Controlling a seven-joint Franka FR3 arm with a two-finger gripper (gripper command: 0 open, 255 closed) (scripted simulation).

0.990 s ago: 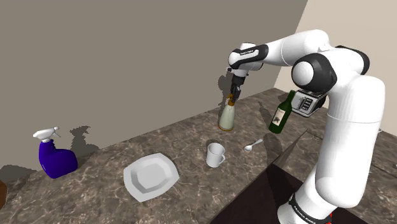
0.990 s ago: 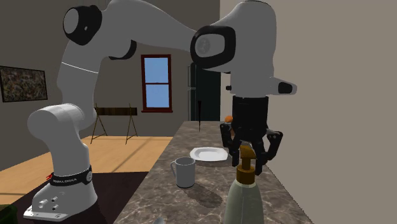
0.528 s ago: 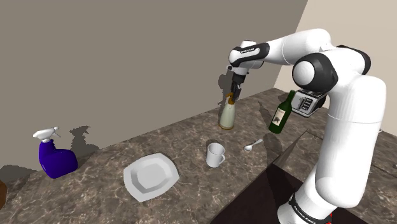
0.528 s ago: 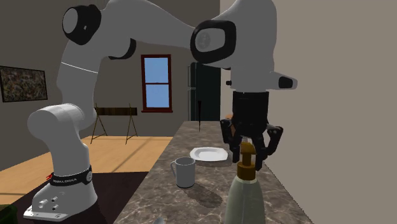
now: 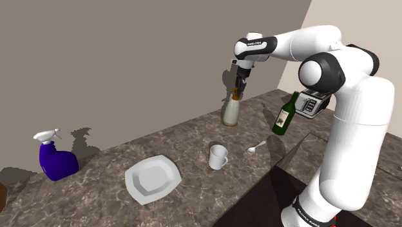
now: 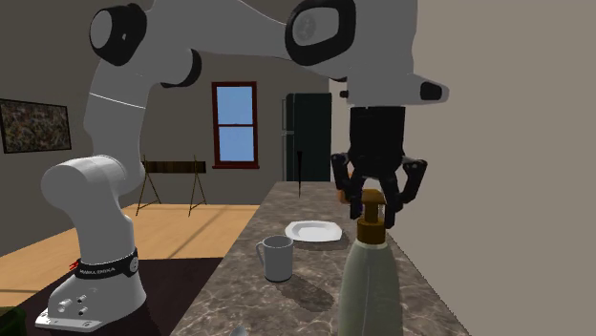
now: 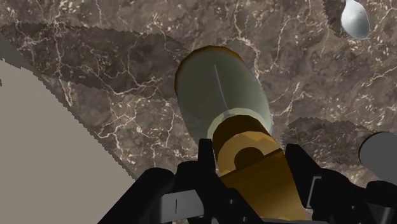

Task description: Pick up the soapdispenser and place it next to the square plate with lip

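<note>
The pale green soap dispenser (image 5: 230,113), gold pump uppermost, is being held upright by its pump in the gripper (image 5: 236,95). The white, lipped square plate (image 5: 152,179) is being borne flat by the marbled counter (image 5: 193,138), well apart.

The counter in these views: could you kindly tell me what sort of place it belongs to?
Probably a home kitchen: a stone-patterned counter holds a mug, a white plate and a toaster; a window shows beyond.

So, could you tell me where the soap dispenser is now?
In the shoulder view the soap dispenser is by the wall, left of the green wine bottle, its gold pump clasped by the fingers.
</note>
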